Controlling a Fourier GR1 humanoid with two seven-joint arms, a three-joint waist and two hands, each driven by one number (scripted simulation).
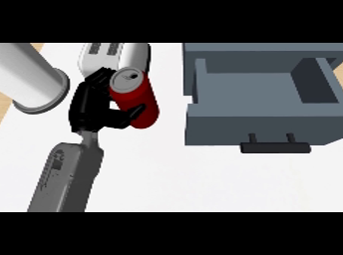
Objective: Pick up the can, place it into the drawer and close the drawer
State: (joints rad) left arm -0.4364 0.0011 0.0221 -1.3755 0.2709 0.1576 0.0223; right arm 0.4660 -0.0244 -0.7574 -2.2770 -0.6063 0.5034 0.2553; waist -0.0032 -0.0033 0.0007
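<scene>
Can (139, 99), red with a silver top, lies in the grasp of the left hand (92, 107). The fingers (93, 85) curl round its left side and the thumb (132, 112) crosses its near end. It leans with its top toward the far side. The open grey drawer (262, 127) stands apart to the right, handle (275, 147) facing near. A pale cylinder (23, 74) lies at the far left, and a white slotted object (108, 52) sits just behind the can on the white counter (204, 179).

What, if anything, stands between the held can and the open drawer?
Nothing visible. The robot hand holds the can, and only bare counter lies between it and the open drawer.
</scene>
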